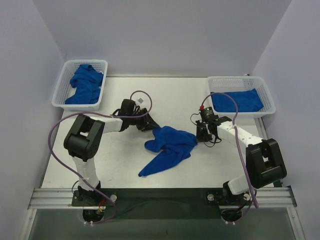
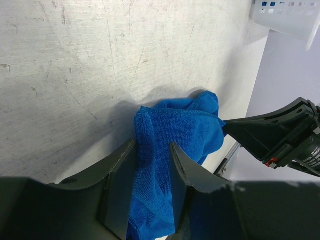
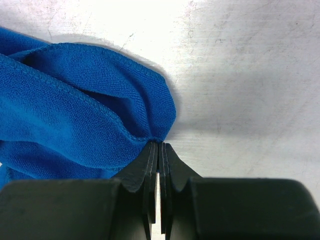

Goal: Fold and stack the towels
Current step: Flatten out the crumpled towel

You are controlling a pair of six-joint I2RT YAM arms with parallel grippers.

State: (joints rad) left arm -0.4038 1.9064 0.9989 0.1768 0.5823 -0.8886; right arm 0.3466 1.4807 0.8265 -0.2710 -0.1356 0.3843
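The left gripper (image 2: 152, 144) is partway open around the blue towel (image 1: 167, 147). The right gripper (image 3: 158, 145) pinches tight on its opposite edge. The towel lies rumpled on the counter (image 1: 175, 95) between them. Crumpled towels (image 1: 85, 85) fill the left basket (image 1: 59, 96), and a folded towel (image 1: 237, 100) lies in the right basket (image 1: 269, 100).

Two baskets (image 1: 59, 95), two arms (image 1: 85, 137), at least three towels (image 1: 170, 145).

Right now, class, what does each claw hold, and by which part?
The left claw holds nothing yet; the right claw grips one blue towel by its hemmed edge.
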